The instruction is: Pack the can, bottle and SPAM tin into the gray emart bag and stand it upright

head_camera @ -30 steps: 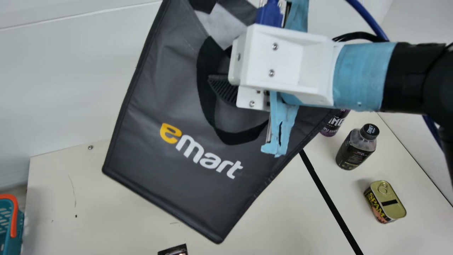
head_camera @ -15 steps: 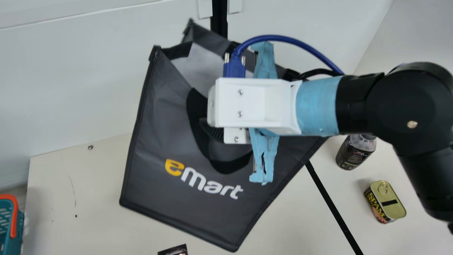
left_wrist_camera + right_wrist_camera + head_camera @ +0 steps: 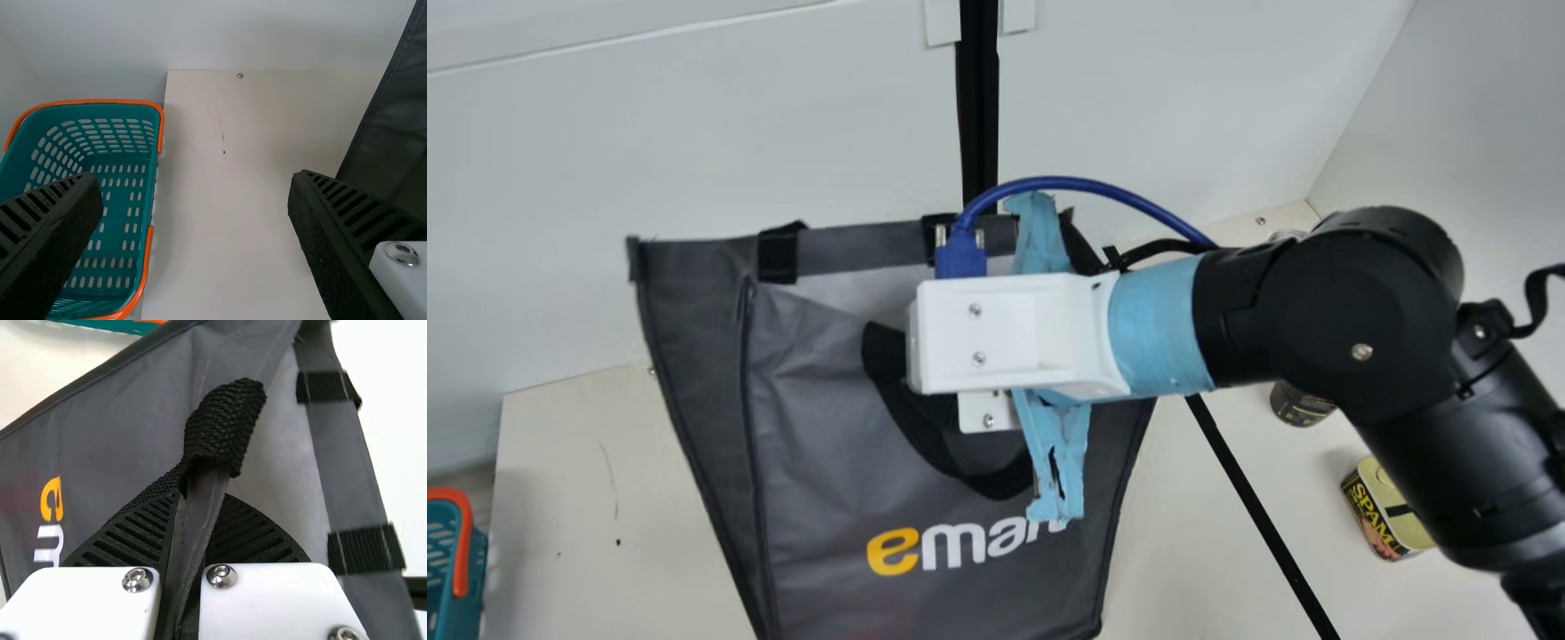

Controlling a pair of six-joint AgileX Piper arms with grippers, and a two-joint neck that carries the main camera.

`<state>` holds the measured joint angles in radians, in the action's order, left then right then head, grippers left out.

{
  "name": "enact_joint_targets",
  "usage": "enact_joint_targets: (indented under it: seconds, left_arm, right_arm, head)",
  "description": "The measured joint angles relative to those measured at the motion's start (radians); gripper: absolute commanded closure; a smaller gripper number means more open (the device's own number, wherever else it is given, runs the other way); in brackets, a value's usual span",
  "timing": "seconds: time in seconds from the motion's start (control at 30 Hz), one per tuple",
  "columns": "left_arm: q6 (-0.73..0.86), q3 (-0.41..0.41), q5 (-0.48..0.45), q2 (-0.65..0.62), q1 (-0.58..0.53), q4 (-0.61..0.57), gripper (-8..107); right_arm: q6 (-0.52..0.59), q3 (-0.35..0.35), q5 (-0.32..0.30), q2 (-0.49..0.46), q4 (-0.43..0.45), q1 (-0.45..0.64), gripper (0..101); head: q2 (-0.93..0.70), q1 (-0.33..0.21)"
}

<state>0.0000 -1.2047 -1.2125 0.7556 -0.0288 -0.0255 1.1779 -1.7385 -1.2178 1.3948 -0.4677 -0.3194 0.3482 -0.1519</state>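
White walls (image 3: 694, 151) back a cream table (image 3: 560, 498) as the right gripper (image 3: 996, 333) clamps an edge of the gray emart bag (image 3: 818, 444), black webbing apparently caught with it; bottle (image 3: 1298, 406) and SPAM tin (image 3: 1371, 511) sit partly hidden behind the right arm; the left gripper (image 3: 195, 179) spreads its fingers near a teal basket (image 3: 110, 150).

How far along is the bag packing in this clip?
Done: the bag looks unfolded, its mouth parted. In hand: the right gripper is closed on its rim beside a handle; the left gripper is open and empty. Left: the bottle and SPAM tin are outside on the table, to be packed, and the bag set upright.
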Motion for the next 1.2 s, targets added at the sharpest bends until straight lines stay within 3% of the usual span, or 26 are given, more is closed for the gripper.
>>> enact_joint_targets:
  seconds: [0.57, 1.2]
  left_arm:
    - [0.000, 0.000, 0.000, 0.000, 0.000, 0.000, 9]
    - [0.000, 0.000, 0.000, 0.000, 0.000, 0.000, 9]
  right_arm:
    - [-0.067, 0.058, -0.003, -0.055, 0.003, -0.100, 101]
    - [-0.176, 0.124, -0.006, -0.165, 0.080, -0.236, 101]
  head:
    - [0.000, 0.000]
    - [-0.002, 0.000]
